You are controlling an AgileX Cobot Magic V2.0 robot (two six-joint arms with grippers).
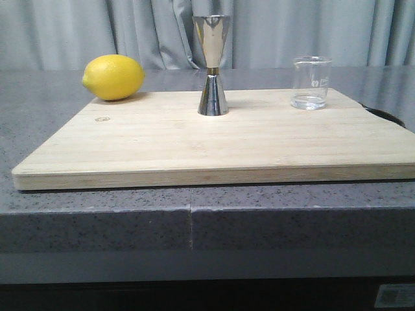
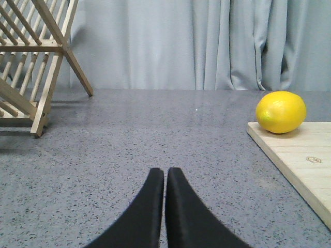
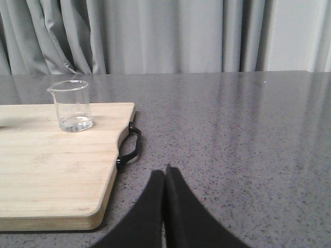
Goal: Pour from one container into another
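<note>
The small clear glass cup (image 1: 311,82) stands upright at the back right of the wooden cutting board (image 1: 214,142), with a little clear liquid at its bottom; the right wrist view shows the cup (image 3: 72,106) too. The polished steel jigger (image 1: 212,65) with a gold waist band stands upright at the board's back middle. My left gripper (image 2: 165,171) is shut and empty over the grey counter, left of the board. My right gripper (image 3: 165,169) is shut and empty over the counter, right of the board. Neither gripper appears in the front view.
A yellow lemon (image 1: 113,77) rests at the board's back left corner. A wooden dish rack (image 2: 31,62) stands on the counter farther left. A black handle loop (image 3: 130,144) sticks out of the board's right edge. Grey curtains hang behind the counter.
</note>
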